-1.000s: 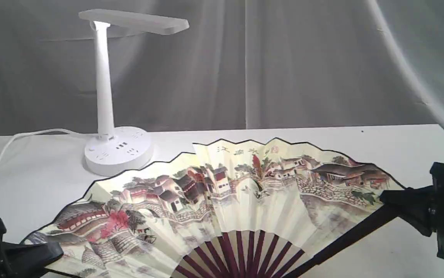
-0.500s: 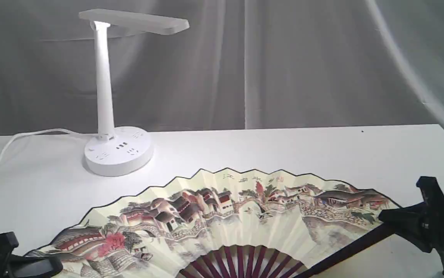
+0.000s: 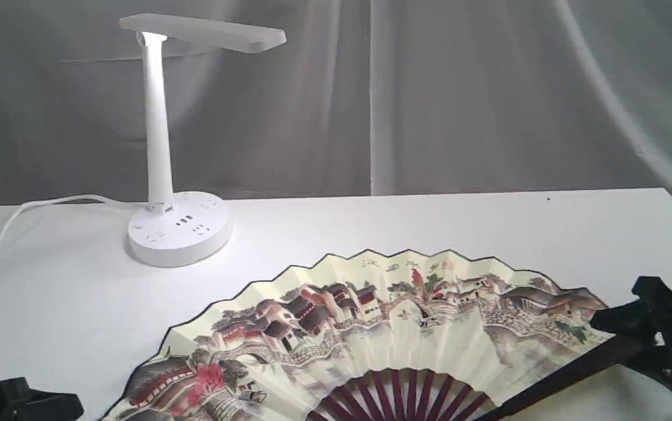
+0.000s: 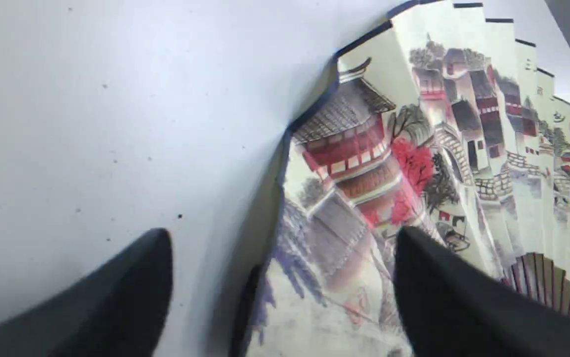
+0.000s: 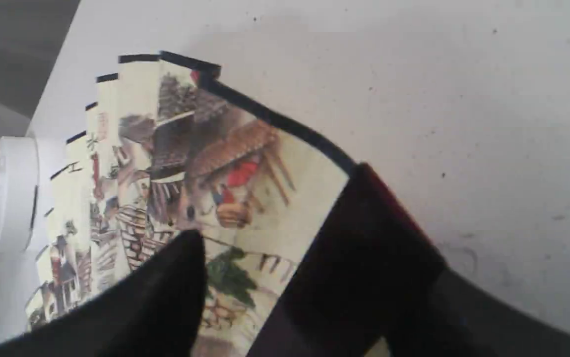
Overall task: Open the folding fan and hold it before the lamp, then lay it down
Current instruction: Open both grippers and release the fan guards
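Folding fan (image 3: 394, 327) lies spread on surface (image 3: 429, 222), ends between left and right jaws, both parted, unclamped. Inscription (image 3: 406, 265) illegible.

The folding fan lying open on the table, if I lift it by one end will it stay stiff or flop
The folding fan is thin pleated paper, so it probably feels light and tears easily. Its dark wooden guard looks rigid, yet lifted by one end the pleats would likely sag or fold shut.
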Controlling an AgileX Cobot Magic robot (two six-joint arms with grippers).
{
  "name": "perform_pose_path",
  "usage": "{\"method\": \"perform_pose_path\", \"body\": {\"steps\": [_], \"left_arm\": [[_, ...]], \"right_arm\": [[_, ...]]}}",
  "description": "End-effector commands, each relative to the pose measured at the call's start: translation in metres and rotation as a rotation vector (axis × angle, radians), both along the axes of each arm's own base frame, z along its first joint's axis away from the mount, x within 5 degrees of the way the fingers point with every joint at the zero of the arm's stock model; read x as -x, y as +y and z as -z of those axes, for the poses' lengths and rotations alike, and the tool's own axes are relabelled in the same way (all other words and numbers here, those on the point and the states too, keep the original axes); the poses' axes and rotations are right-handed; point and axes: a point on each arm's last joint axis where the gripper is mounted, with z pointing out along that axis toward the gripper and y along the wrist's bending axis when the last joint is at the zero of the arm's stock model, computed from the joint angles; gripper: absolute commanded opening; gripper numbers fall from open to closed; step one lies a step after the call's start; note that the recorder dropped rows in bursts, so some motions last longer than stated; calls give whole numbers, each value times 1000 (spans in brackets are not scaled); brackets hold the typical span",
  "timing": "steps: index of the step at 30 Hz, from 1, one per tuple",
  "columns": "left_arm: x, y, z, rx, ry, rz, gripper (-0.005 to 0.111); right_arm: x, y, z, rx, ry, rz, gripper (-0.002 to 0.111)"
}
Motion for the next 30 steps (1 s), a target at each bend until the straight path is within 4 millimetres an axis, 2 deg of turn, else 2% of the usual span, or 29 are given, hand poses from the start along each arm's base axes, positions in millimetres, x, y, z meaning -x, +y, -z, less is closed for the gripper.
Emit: {"method": "perform_pose_path", "body": {"steps": [1, 3, 6, 9, 15, 19, 23, 26, 30], "left_arm": [[-1, 1, -2, -53, -41, 24, 75], [-1, 1, -2, -79, -60, 48, 79], [-1, 2, -2, -91, -69, 55, 79], [-2, 2, -2, -121, -95, 70, 79], [-7, 3, -7, -179, -211, 101, 78], [-9, 0, -14, -179, -306, 133, 70], [-10, 0, -15, -178, -322, 130, 50], [-10, -2, -16, -179, -339, 155, 36], [-10, -2, -16, -191, -347, 164, 24]], "right_arm": [[3, -7, 6, 114, 18, -7, 64], [3, -9, 3, 147, 6, -15, 73], [2, -9, -6, 184, -38, -37, 78], [1, -12, -16, 240, -65, -39, 79], [4, -30, -29, 459, 6, 62, 79], [5, -33, -45, 528, -33, 66, 78], [4, -27, -67, 540, -144, 13, 68], [2, -16, -83, 591, -242, -74, 50], [-3, 3, -97, 751, -371, -241, 26]]}}
